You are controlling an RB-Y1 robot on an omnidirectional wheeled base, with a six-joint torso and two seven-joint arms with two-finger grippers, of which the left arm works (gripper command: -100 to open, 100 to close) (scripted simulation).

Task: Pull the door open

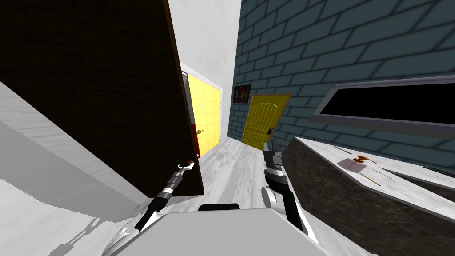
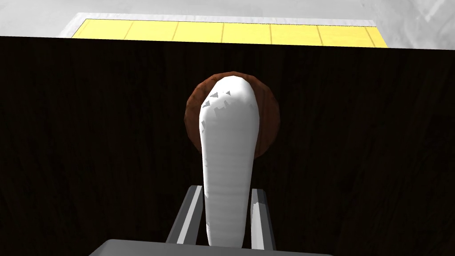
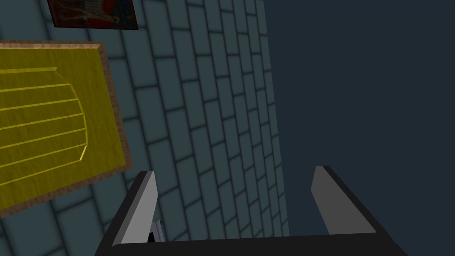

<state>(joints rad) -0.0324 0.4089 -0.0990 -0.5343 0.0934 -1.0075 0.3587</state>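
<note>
A dark brown door (image 1: 102,89) stands swung out from the wall on my left, its free edge toward the corridor. Its white lever handle (image 1: 188,166) sits on a round brown rose (image 2: 266,120) near that edge. My left gripper (image 1: 181,170) is shut on the lever handle (image 2: 229,155), with one finger pressed against each side of it. The door face (image 2: 89,146) lies dark behind the lever. My right gripper (image 1: 270,149) hangs open in the corridor, right of the door, with nothing between its fingers (image 3: 137,209).
A long dark counter (image 1: 337,191) with a pale top runs along the right, close to my right arm. A yellow door (image 1: 263,121) is set in the teal brick wall (image 1: 337,49) on the right. A yellow tiled panel (image 1: 206,115) shows past the dark door.
</note>
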